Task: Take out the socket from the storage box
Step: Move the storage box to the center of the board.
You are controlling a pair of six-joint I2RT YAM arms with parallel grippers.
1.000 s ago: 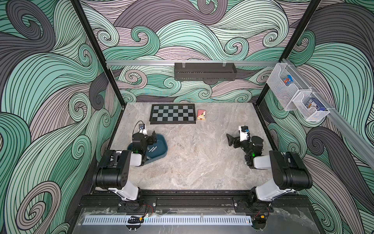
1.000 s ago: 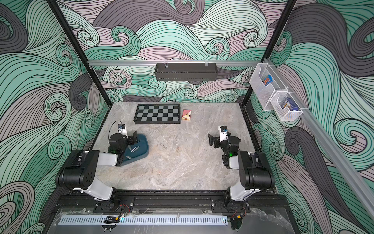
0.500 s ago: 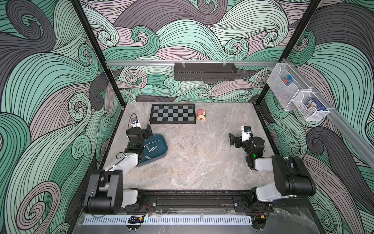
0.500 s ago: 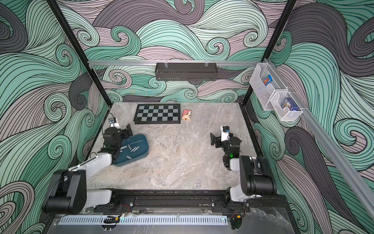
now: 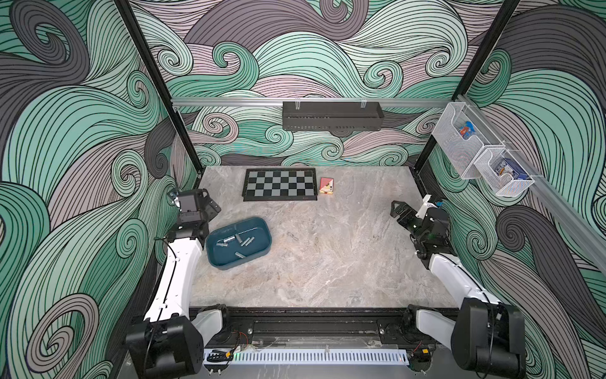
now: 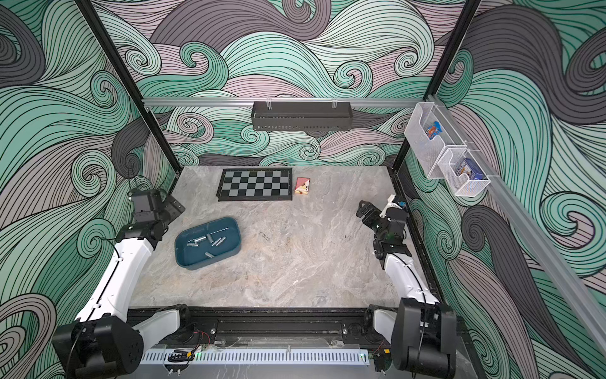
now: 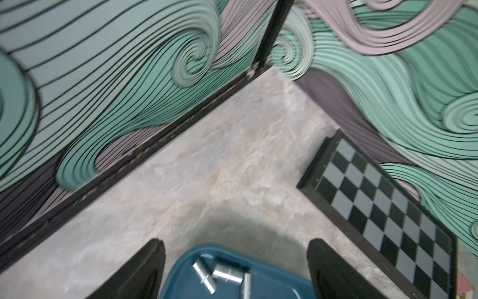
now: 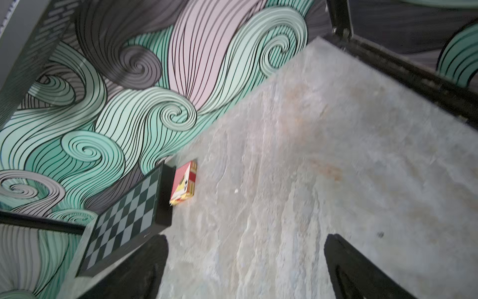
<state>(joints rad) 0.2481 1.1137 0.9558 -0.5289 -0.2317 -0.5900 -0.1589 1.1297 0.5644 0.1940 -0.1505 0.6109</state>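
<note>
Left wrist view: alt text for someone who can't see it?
The open left tool frames one end of the teal storage box, silver sockets inside. Beyond lie the marble table, a chessboard and the swirl-patterned wall.

The storage box (image 6: 189, 256) is sitting on the marble bench (image 6: 295, 262), and several metal sockets (image 6: 210, 239) are lying loose inside it. The left pincer (image 6: 172, 206) is hanging just beside the storage box, off its far left corner, touching nothing. A chessboard (image 6: 255, 188) and a red card pack (image 6: 302, 185) are lying beyond the storage box. The right pincer (image 6: 363, 210) is hovering well apart from the storage box, on its right, with its jaws spread and empty.
</note>
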